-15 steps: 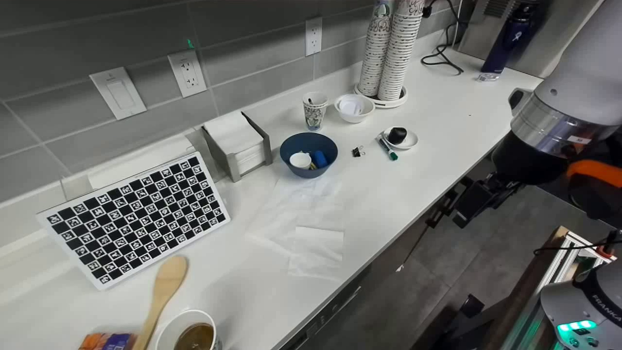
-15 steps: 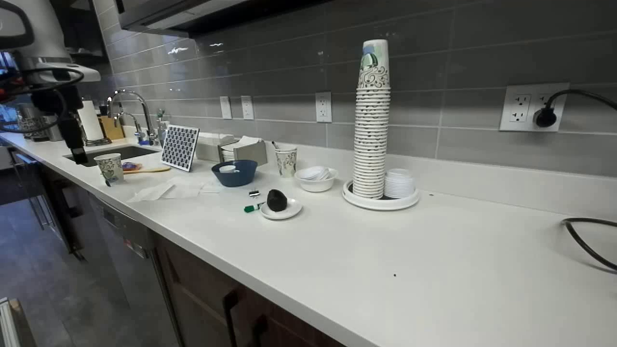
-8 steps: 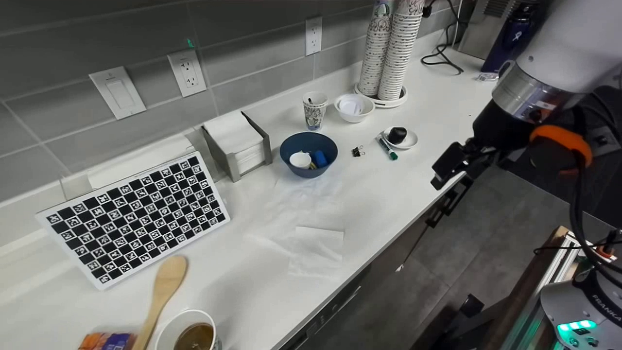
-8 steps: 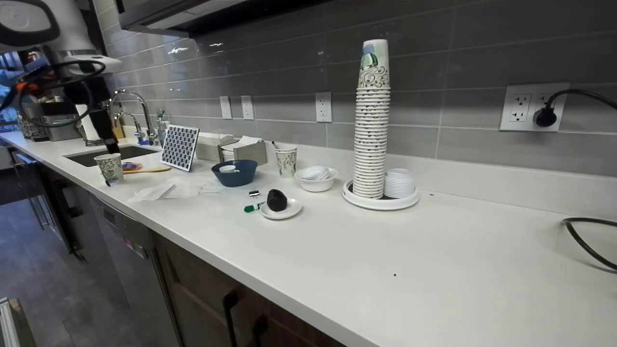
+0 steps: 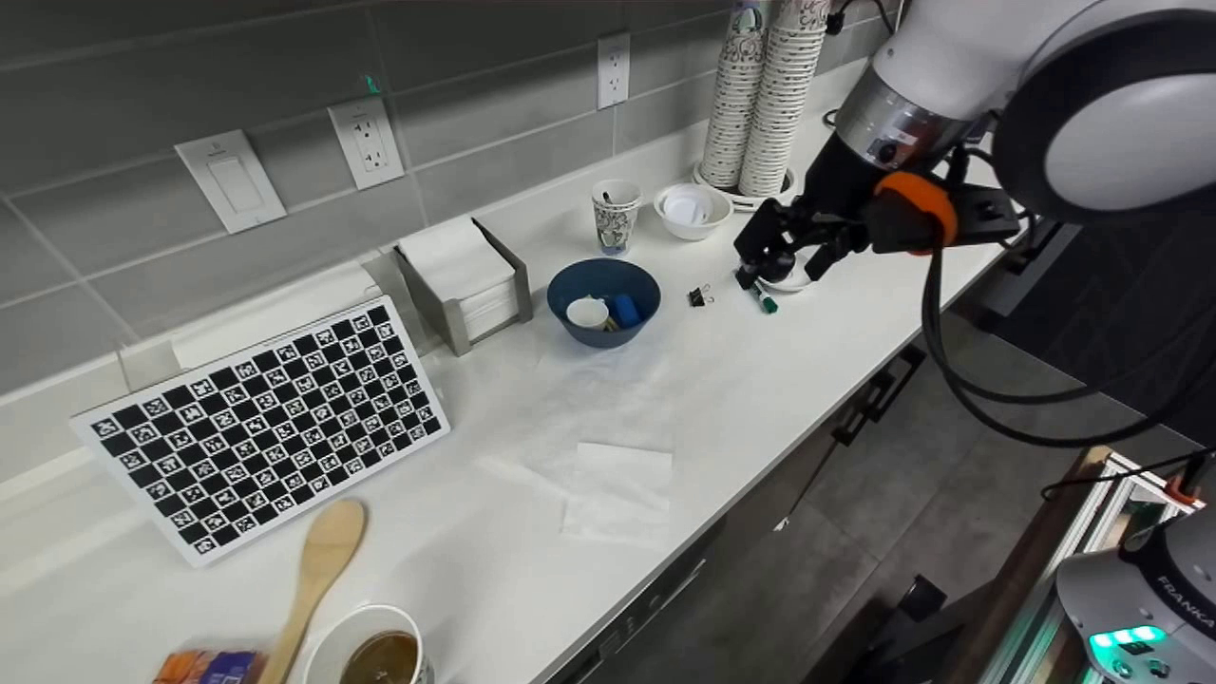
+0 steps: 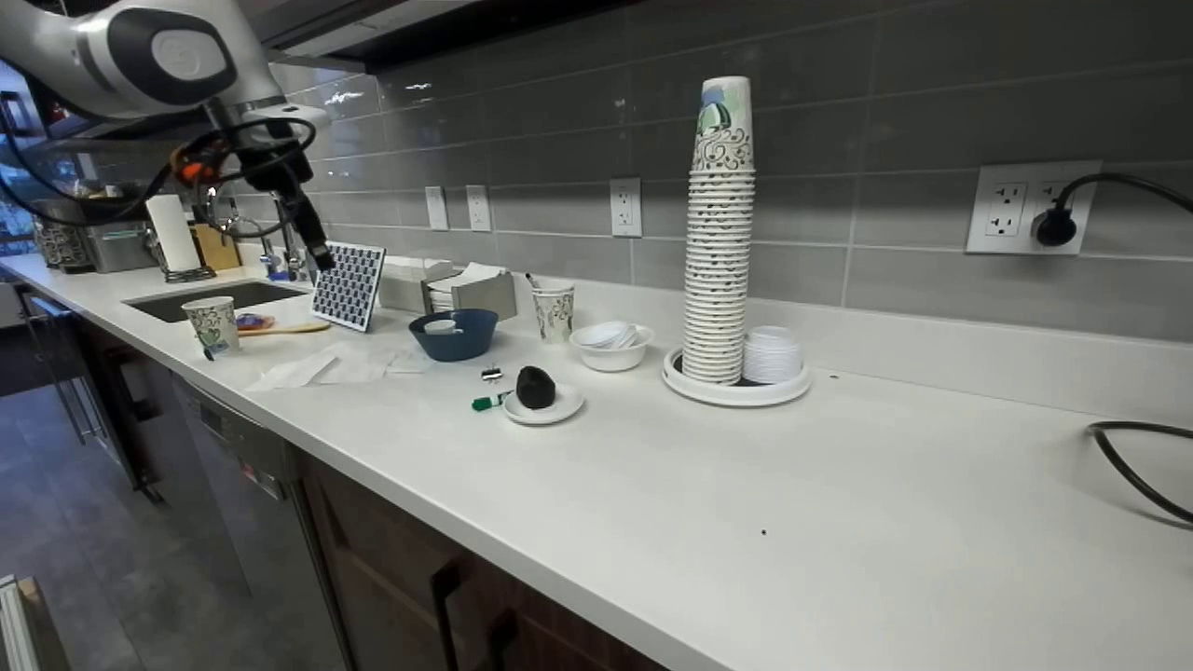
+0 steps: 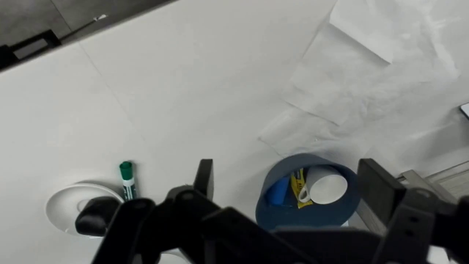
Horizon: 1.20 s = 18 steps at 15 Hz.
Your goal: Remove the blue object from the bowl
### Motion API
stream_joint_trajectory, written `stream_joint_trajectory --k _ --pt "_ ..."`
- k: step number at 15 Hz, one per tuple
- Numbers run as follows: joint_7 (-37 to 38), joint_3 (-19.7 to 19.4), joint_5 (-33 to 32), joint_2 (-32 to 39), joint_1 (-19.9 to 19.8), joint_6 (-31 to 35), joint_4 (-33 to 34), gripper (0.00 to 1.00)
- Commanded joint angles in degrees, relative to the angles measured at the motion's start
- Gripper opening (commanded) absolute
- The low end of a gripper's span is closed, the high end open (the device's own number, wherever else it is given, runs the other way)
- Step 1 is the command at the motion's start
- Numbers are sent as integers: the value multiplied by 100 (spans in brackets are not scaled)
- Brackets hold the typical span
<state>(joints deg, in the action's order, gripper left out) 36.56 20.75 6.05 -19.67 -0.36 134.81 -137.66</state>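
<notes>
Spread gripper point(image 7: 287, 179) hangs higher than the bowl point(image 7: 304, 217).
Wrist view shows blue object point(image 7: 278, 190) between fingers point(image 7: 377, 189), long axis seemingly across their closing line.

Brand name "FRANKA" point(image 5: 1187, 602) in capitals on robot base point(image 5: 1121, 608).

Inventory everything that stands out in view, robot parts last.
bowl: 1, navy, on counter
blue object: 1, blue, in bowl
mug: 1, white, in bowl
packet: at least 1, yellow, in bowl
binder clip: 1, black, near bowl
dish: 1, white, on counter
avocado-like object: 1, black, on dish
marker: 1, green-white, beside dish
napkin holder: 1, grey, near bowl
checkerboard: 1, black-white, on counter
wooden spoon: 1, tan, near checkerboard
drink cup: 1, white, beside spoon
cup stacks: 2, white, on tray
small bowl: 1, white, beside tray
robot arm: 1, white, above counter
pincer: 1, black, above counter
</notes>
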Motion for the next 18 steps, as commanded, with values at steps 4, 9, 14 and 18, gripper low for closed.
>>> stream_joint_trajectory --k 4,9,14,18 --pt "-735 -641 -63 814 280 -5 592 100" --pt "-485 -608 -179 1052 316 366 707 100" --pt "1093 -564 -1690 2066 154 663 1489 100" --pt "2327 -826 -2960 3042 672 -286 2683 100"
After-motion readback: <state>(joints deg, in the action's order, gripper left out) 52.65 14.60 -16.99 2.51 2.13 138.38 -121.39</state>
